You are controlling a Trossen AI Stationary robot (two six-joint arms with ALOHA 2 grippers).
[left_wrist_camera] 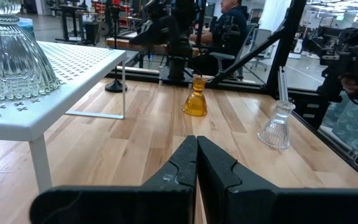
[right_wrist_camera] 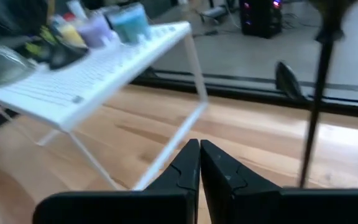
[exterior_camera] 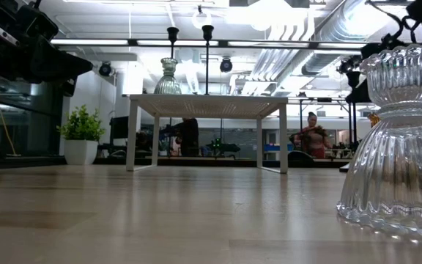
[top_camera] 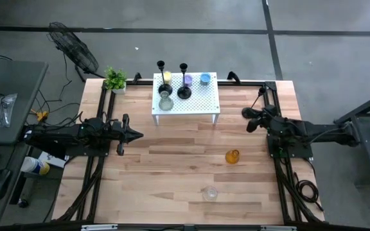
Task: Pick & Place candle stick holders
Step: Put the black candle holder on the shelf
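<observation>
The wooden table (top_camera: 172,160) carried a white perforated shelf (top_camera: 198,102) at upper centre, bearing two black candlesticks (top_camera: 184,80) and yellow, purple, blue and pale green glass cups. An amber cup (top_camera: 232,156) and a clear cup (top_camera: 210,192) stood lower right of centre. The left gripper (top_camera: 137,135) at mid-left and the right gripper (top_camera: 248,119) at mid-right were pinched closed, holding nothing.

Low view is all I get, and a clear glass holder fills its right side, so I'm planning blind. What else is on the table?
Observer: An amber holder stands on the wood, between the clear holder and the white rack.
Operator: What's on the rack?
Observer: Two black candlesticks, yellow, purple and blue cups and a pale glass holder.
Operator: And the grippers?
Observer: Both are shut and hold nothing: the left gripper is at the table's left side, the right gripper by the rack's right end.
</observation>
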